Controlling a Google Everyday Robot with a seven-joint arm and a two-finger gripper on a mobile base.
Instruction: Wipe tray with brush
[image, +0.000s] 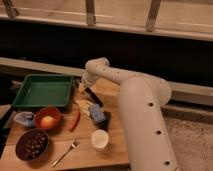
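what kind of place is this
Probably an indoor kitchen-style test setup: a wooden table laid with a green tray, a red bowl of food and a fork. The end effector is by the tray's right rim.

Gripper (81, 88) is held low at the right rim of the green tray (42, 90) | brush (95, 98) is seen slanting just right of it, on the wooden table (85, 156) | blue sponge (97, 115) is set nearby, in front.
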